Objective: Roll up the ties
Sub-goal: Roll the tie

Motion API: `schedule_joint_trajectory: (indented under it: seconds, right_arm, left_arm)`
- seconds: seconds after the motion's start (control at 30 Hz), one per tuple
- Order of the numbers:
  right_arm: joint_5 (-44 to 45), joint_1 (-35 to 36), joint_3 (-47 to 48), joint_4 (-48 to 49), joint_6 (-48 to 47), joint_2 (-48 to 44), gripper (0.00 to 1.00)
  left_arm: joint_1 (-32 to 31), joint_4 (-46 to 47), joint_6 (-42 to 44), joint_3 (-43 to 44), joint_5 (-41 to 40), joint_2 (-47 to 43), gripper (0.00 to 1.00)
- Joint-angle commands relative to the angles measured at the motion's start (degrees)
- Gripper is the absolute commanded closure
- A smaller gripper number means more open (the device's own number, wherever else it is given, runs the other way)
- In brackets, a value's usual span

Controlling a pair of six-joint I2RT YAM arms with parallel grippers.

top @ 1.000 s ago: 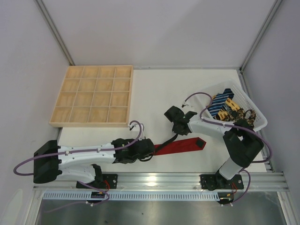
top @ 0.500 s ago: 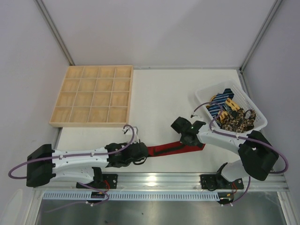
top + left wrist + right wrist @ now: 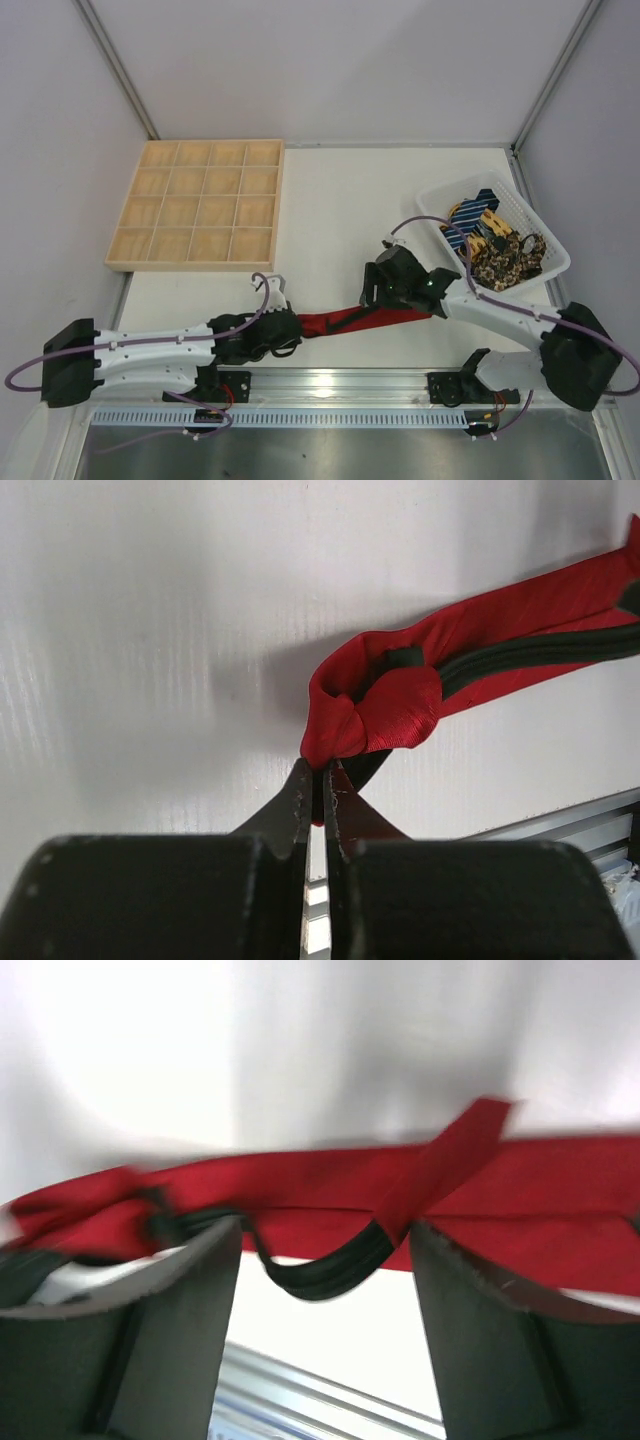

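A tie (image 3: 345, 319) lies along the counter's (image 3: 330, 200) near edge; the tray (image 3: 197, 206) sits at the far left corner, the basket (image 3: 452, 196) of ties (image 3: 495, 247) at the right edge.

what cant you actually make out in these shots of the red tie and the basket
- Top view: the red tie's ends are hidden under the left pincer and right pincer.
- Right wrist view: motion blur smears the tie; its folds are unclear.
- Left wrist view: the tie runs off the right edge.
- Top view: ties in the basket are too small and tangled to count.
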Motion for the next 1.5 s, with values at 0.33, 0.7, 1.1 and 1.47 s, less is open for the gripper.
schedule_joint_trajectory:
  seconds: [0.33,0.7,1.1,1.47]
  right_arm:
    - [-9.6,1.9,-1.2,4.5,-8.1,-14.1,0.45]
    - [15.1,-0.4,-5.0,-11.2,8.3,-17.4,0.92]
    - [15.3,-3.3,-10.1,-7.5,16.2,-9.9,0.88]
    - [9.5,-0.7,-8.8,-8.1,10.7,-13.9,0.37]
  left_arm:
    - [-0.1,3.7,0.2,-1.0,0.3,-2.6,0.99]
    - [0.0,2.2,-0.6,-0.7,-0.3,-3.0,1.0]
    - [0.0,2.3,-1.1,-1.4,-0.3,-4.1,1.0]
    - [-0.1,2.5,-0.8,-1.3,-0.4,-4.2,1.0]
